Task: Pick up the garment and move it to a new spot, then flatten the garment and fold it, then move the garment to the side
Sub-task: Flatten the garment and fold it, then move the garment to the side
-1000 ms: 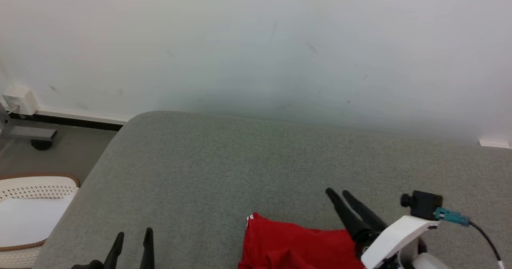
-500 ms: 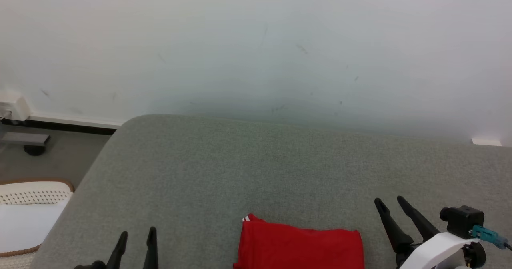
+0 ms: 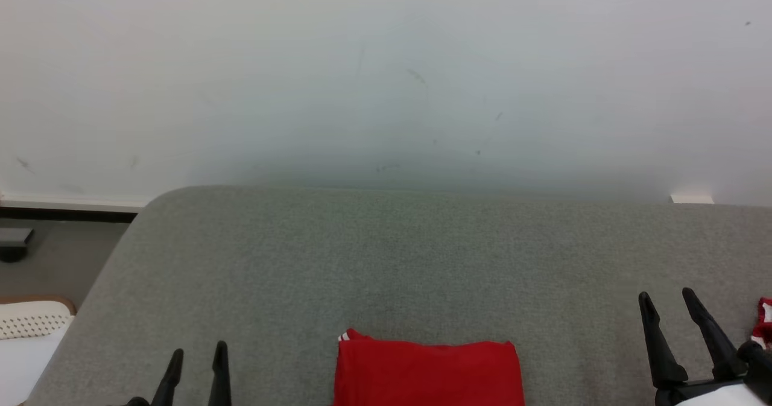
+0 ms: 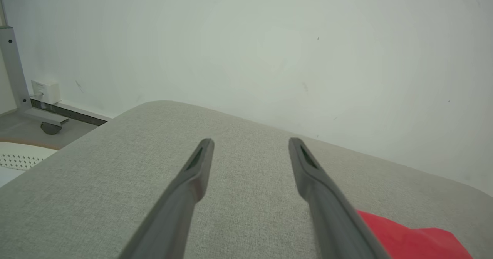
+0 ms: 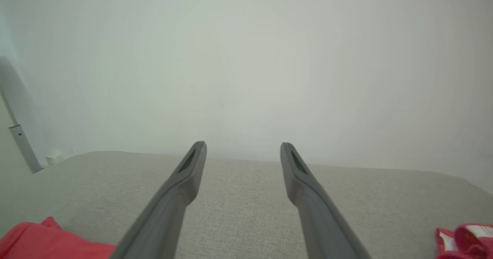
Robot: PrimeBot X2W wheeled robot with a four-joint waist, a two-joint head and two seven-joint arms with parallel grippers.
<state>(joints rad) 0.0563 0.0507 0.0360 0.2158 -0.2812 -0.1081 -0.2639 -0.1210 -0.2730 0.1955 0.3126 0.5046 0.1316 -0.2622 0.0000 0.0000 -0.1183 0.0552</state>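
the red garment (image 3: 427, 373) is seen folded flat on the grey cushion (image 3: 386, 255), between the left gripper (image 3: 199, 350) and right gripper (image 3: 666, 295), both spread and empty.

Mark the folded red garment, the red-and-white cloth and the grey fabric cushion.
folded red garment (image 3: 425, 373): head view, top layer's middle.
red-and-white cloth (image 3: 765, 321): head view, visible edge.
grey fabric cushion (image 3: 392, 261): head view, bare middle.

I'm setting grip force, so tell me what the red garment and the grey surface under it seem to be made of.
Red garment: thin, smooth fabric, matt, lying flat with clean folded edges; likely a light jersey or sports synthetic, but no weave shows. Grey surface: woven upholstery cloth, matt, with a fine speckled grain and a soft rounded corner, probably over padding.
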